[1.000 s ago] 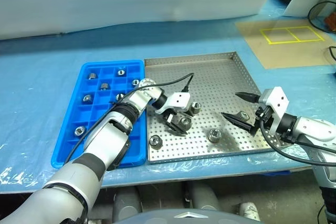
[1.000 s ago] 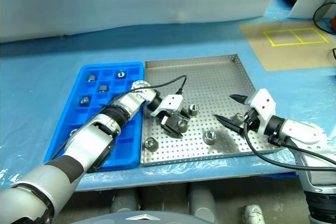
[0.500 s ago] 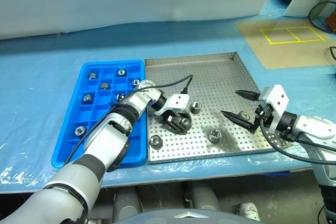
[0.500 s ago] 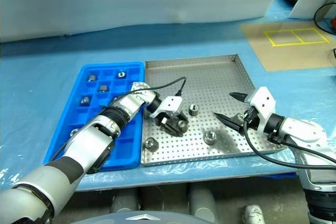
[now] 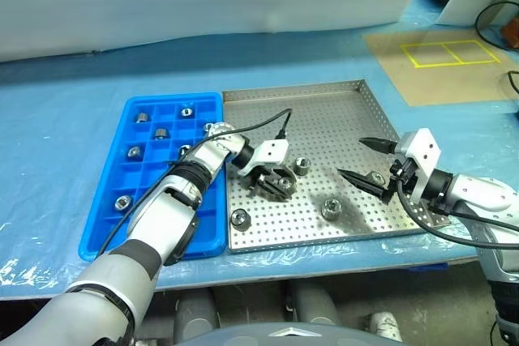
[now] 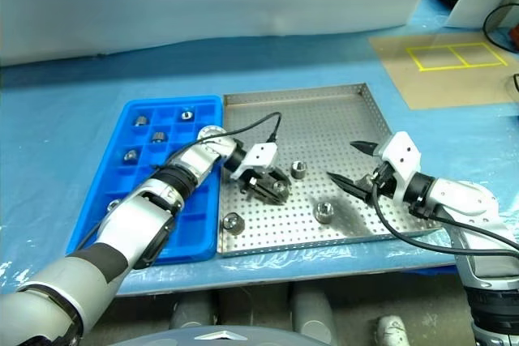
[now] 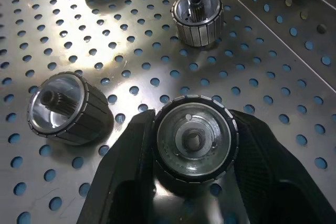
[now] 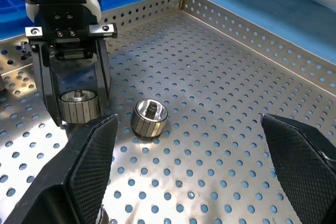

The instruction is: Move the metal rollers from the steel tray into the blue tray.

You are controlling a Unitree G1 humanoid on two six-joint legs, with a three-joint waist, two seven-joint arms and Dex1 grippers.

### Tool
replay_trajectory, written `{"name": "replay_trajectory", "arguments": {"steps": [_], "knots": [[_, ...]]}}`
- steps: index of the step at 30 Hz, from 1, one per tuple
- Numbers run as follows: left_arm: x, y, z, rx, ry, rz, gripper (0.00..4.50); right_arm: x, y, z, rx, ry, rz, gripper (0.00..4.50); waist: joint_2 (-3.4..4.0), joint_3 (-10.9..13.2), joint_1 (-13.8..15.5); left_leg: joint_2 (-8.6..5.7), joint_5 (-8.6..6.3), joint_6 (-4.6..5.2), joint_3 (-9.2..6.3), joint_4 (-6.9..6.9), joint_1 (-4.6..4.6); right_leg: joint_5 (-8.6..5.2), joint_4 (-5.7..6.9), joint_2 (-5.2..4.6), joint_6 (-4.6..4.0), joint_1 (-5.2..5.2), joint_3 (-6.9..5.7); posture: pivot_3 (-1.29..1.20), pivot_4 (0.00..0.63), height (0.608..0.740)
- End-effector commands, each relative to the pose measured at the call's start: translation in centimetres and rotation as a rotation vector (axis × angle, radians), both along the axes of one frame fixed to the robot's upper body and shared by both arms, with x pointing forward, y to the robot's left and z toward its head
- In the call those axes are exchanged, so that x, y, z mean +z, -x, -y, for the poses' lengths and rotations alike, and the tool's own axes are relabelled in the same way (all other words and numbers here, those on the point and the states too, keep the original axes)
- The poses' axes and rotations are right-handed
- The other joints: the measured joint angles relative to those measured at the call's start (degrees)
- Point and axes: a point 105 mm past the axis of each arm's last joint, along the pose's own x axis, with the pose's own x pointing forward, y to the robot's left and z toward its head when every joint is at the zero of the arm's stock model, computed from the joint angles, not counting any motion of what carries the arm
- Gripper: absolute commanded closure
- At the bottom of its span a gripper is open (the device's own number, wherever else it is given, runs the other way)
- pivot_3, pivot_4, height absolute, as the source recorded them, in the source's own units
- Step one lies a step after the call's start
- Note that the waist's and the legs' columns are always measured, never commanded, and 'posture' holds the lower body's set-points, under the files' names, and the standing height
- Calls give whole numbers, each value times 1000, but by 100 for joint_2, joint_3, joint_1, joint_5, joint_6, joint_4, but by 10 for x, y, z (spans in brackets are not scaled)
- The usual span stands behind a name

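The steel tray (image 5: 324,115) lies at the table's centre, and the blue tray (image 5: 146,228) sits against its left side with several metal rollers in its cells. My left gripper (image 5: 280,185) is shut on one roller (image 7: 194,139), low over the steel tray's floor. Loose rollers lie nearby (image 5: 302,165), at the middle front (image 5: 330,208) and at the front left (image 5: 239,217). My right gripper (image 5: 351,157) hangs open over the tray's right side, with another roller (image 5: 375,177) just behind its lower finger. The right wrist view looks across at the left gripper and its held roller (image 8: 79,103).
Blue plastic sheeting covers the table. A brown board (image 5: 442,66) with yellow tape squares lies at the far right. The steel tray has low perforated rims (image 8: 247,30). A black cable (image 5: 268,123) runs over my left wrist.
My left gripper's fingers have closed onto the roller that lay between them. The right gripper stays open in almost the same place.
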Motion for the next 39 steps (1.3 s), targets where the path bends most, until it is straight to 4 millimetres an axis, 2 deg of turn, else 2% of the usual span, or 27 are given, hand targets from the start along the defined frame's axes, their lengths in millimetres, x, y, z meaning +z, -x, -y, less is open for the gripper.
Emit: {"name": "replay_trajectory", "arguments": {"steps": [1,5,9,13,16,19,24,29,34,39], "knots": [[44,-9,-2,13,140,45,2742,14,-6,-9,53,-1,55,0,0,0,5,0,0,0,0,0,-1,0,1,0,0,-2,-1,-335,150,740],[71,-19,-24,89,204,77,2742,21,-17,-27,154,0,75,0,0,0,5,0,1,-1,0,-3,2,0,5,0,-1,-4,0,-283,150,740],[88,-23,-59,196,231,75,2742,28,-31,-58,295,-4,97,0,1,0,21,1,2,-3,-1,-8,-2,0,10,2,-1,-16,-2,-197,150,740],[85,-19,-102,327,189,84,2742,28,-40,-92,448,-20,98,0,2,0,30,3,10,-5,1,-25,3,1,12,4,-2,-27,-4,-77,150,740],[79,-14,-124,410,162,84,2742,26,-44,-113,543,-28,93,0,2,0,168,10,20,5,-8,-27,-2,1,14,6,-3,-39,-19,23,150,740],[76,0,-141,478,154,72,2742,26,-48,-133,633,-38,91,0,2,1,328,11,20,4,-8,-27,-11,1,17,3,-5,-48,-23,120,150,740],[71,21,-160,586,145,88,2742,26,-51,-155,745,-48,84,0,2,1,608,21,17,-4,-12,-31,-21,-7,20,-15,-17,-50,-57,255,150,740],[70,34,-176,690,140,102,2742,24,-52,-173,837,-55,74,0,3,2,805,49,15,-27,-32,-30,-35,-18,27,-14,-36,-50,-105,350,150,740],[65,21,-196,833,130,214,2742,25,-53,-184,884,-61,77,0,5,3,976,78,29,-53,-46,-28,-42,-29,46,-4,-53,-50,-137,392,150,740],[50,21,-204,859,81,194,2742,24,-53,-183,888,-57,79,0,4,3,1019,77,38,-68,-50,-20,-43,-30,60,-6,-55,-50,-139,372,150,740]]}}
